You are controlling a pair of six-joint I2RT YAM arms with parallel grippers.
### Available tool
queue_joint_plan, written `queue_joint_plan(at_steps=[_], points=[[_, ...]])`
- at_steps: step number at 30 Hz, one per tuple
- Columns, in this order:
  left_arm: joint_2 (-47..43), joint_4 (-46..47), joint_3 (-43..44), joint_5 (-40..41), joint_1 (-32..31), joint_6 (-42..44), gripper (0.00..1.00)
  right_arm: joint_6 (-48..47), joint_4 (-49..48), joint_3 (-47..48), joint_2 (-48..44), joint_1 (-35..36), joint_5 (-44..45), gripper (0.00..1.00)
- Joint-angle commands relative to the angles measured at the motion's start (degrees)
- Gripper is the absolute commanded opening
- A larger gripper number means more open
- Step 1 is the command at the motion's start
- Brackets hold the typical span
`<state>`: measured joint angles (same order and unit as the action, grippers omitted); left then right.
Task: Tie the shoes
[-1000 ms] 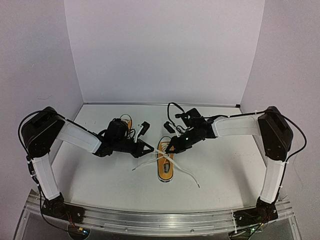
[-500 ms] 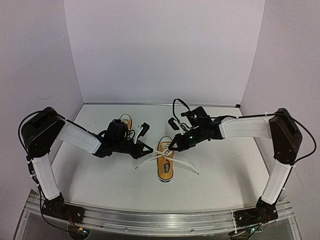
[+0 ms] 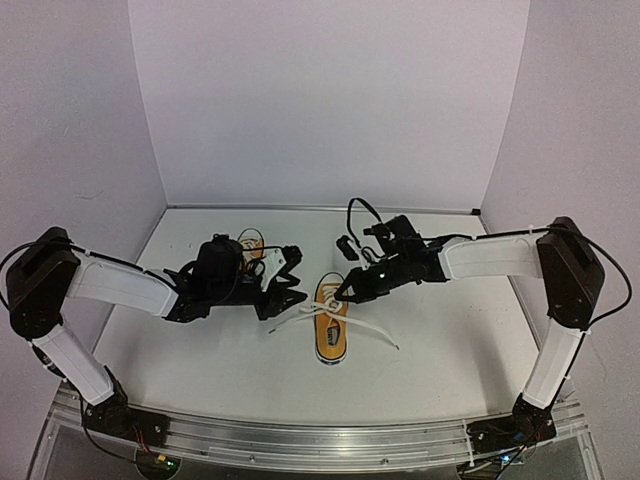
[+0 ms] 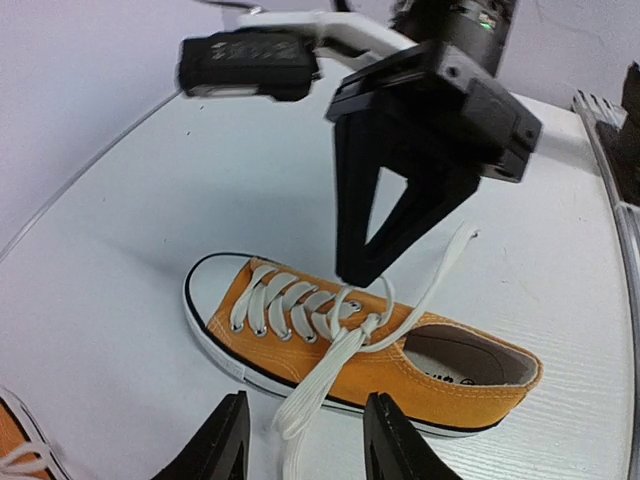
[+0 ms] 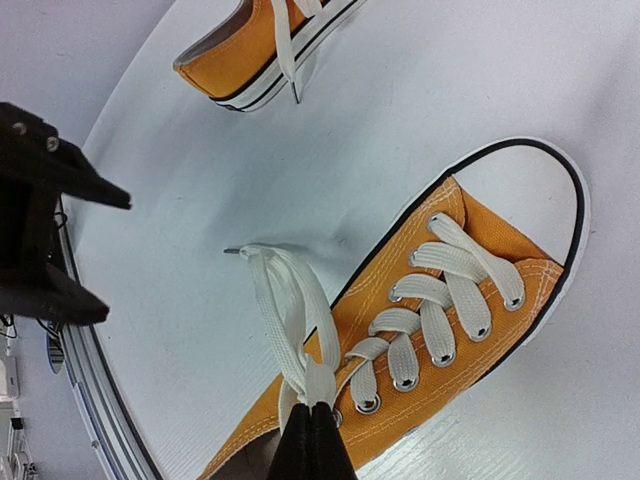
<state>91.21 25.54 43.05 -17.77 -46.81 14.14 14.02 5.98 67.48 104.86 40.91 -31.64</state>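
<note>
One orange shoe (image 3: 331, 335) lies mid-table with its white laces crossed in a first knot. My right gripper (image 3: 346, 295) is shut on the lace at that knot, above the shoe's top eyelets; the right wrist view shows the pinch (image 5: 312, 432) on the shoe (image 5: 455, 300). A folded lace loop (image 4: 305, 395) runs out from the knot and lies by the fingertips of my open left gripper (image 4: 300, 450), just beside the shoe (image 4: 300, 345). The left gripper (image 3: 288, 280) sits left of the shoe. The other lace end (image 3: 385, 340) trails right. The second shoe (image 3: 251, 244) lies behind the left arm.
The second shoe also shows in the right wrist view (image 5: 255, 45), far from the first. White walls close the table at the back and both sides. The metal rail (image 3: 320, 440) runs along the near edge.
The left arm has drawn back to the left, its open fingers near the lace loop. The right gripper shifted slightly, drawing the right lace end in closer to the shoe.
</note>
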Motion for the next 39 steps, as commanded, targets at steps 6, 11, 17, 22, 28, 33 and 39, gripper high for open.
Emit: queue_joint_plan(at_steps=[6,11,17,22,28,33,39], points=[[7.1,-6.9,7.8,-1.5,-4.7,24.5,0.32,1.7,-2.6,-0.4,0.0,0.0,-0.9,0.0],[10.8,-7.3,10.9,-2.9,-5.7,27.4,0.26,2.1,-2.9,-0.4,0.4,-0.2,-1.0,0.0],[13.2,-7.6,12.6,-2.8,-6.0,29.0,0.22,2.1,-2.9,0.1,1.4,-0.3,-1.1,0.0],[14.9,-7.8,14.0,-2.6,-6.0,29.5,0.21,2.1,-3.0,0.6,2.0,-0.3,-1.5,0.0],[17.2,-8.5,15.8,-1.1,-6.0,30.0,0.22,2.1,-3.0,0.6,2.1,-0.3,-1.5,0.0],[18.2,-8.7,16.3,-0.1,-6.0,30.4,0.23,2.2,-3.0,0.5,2.1,-0.4,-1.5,0.0],[18.3,-8.4,16.3,1.0,-6.0,30.3,0.22,2.2,-3.0,0.8,2.4,-0.4,-1.9,0.0]])
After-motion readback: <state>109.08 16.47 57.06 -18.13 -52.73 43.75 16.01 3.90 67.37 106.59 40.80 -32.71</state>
